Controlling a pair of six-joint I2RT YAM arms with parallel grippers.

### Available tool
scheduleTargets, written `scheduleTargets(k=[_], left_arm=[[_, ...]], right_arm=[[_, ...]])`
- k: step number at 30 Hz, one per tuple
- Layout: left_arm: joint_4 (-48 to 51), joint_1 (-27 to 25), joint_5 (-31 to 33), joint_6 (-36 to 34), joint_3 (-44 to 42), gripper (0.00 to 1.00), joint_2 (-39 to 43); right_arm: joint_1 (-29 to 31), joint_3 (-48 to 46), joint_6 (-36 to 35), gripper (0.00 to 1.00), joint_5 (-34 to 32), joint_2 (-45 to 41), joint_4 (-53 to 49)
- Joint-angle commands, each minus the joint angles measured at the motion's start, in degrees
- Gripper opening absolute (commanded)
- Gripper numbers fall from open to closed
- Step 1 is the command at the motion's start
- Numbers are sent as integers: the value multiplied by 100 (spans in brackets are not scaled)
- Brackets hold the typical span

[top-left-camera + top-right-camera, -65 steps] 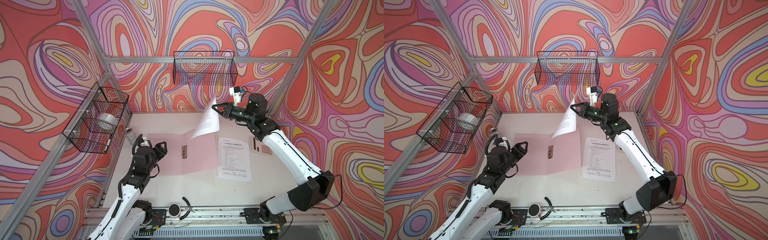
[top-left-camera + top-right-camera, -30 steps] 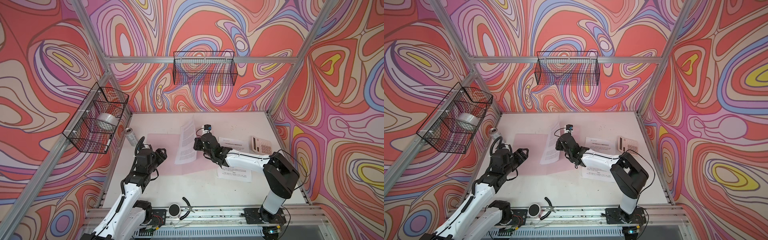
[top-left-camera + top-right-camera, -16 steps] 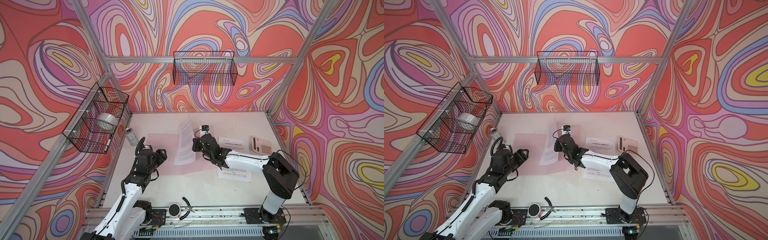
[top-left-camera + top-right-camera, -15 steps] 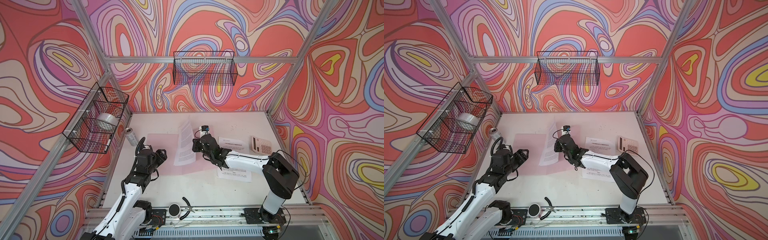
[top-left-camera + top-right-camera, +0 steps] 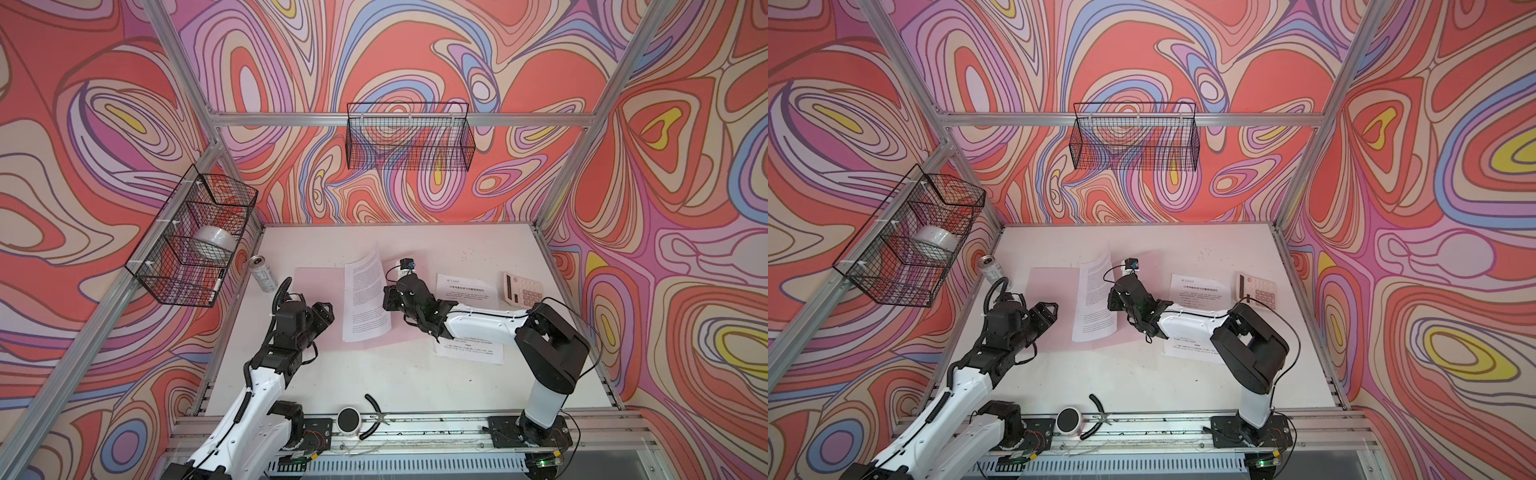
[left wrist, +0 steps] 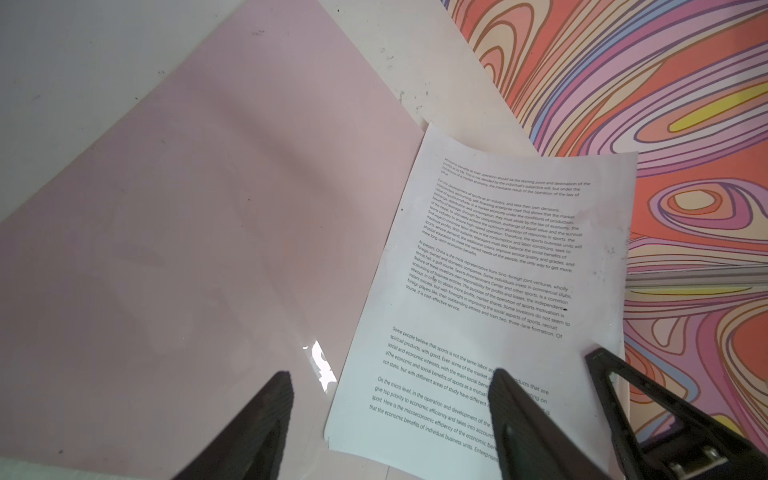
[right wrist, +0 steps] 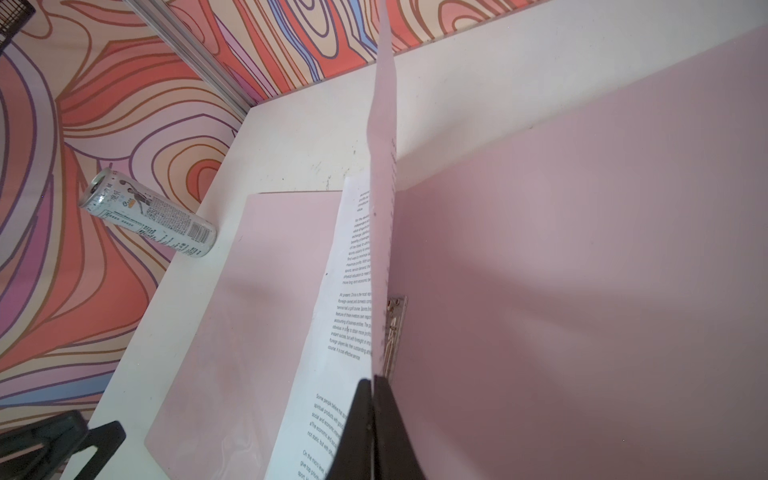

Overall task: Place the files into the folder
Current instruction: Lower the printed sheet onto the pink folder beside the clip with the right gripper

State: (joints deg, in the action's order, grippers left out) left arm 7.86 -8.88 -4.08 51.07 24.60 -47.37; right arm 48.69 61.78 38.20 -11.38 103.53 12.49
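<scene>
Right wrist view shows the right gripper with its jaws pressed together on a white sheet of dense text, so the paper is pinched between them. In both top views this grip is on the right long edge of the sheet. The left long edge of the sheet rests on the open pink folder close to its fold, and the far end of the sheet curls upward. A small metal clip sits at the fold, just beside the sheet.

The right arm rises from the near right corner of the table. Its forearm stretches low toward the left, passing over a second sheet that lies flat between the folder and a calculator by the right edge.

The left arm comes from the near left corner and reaches forward. The left gripper is over the left leaf of the folder. Its jaws are spread wide and the fingers hold nothing. A can stands by the left edge, just beside the folder.
</scene>
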Motion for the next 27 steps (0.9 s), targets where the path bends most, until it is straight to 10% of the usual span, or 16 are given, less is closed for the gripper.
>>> scheduleTargets(k=[1, 27], left_arm=[[-52, 45, 43, 70, -95, 75, 53], [-197, 57, 107, 254, -412, 74, 66]], right_arm=[[92, -24, 207, 0, -87, 132, 102], [135, 411, 1146, 0, 33, 933, 120]])
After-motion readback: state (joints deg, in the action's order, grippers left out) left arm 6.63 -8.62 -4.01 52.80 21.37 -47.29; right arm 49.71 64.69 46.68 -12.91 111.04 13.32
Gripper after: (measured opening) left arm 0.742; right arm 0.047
